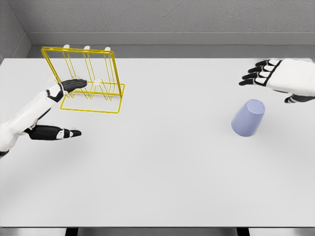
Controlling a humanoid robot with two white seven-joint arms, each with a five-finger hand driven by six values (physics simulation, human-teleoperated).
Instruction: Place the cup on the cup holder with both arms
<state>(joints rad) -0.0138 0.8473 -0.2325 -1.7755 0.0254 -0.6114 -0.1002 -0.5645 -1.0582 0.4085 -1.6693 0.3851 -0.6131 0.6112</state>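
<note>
Just below and inward of the right hand [275, 78], apart from it: the cup [248, 118], pale lavender, upside down on the white table [157, 182], tilted slightly, wider rim toward the near side. Right hand raised over the table's far right part, black fingers [256, 73] spread and pointing toward the middle, thumb lower at the right edge; wide, holding nothing. Well apart across the table, left hand [56, 110] reaching in from the lower left, fingers extended, thumb [61, 132] stretched apart below them; also wide, holding nothing. Directly past the left fingertips: the cup holder [88, 81], a yellow wire rack with upright loops on a rectangular base, fingertips overlapping its front wires; actual contact impossible to tell. Cup far to the right of the holder, touched by neither hand.
</note>
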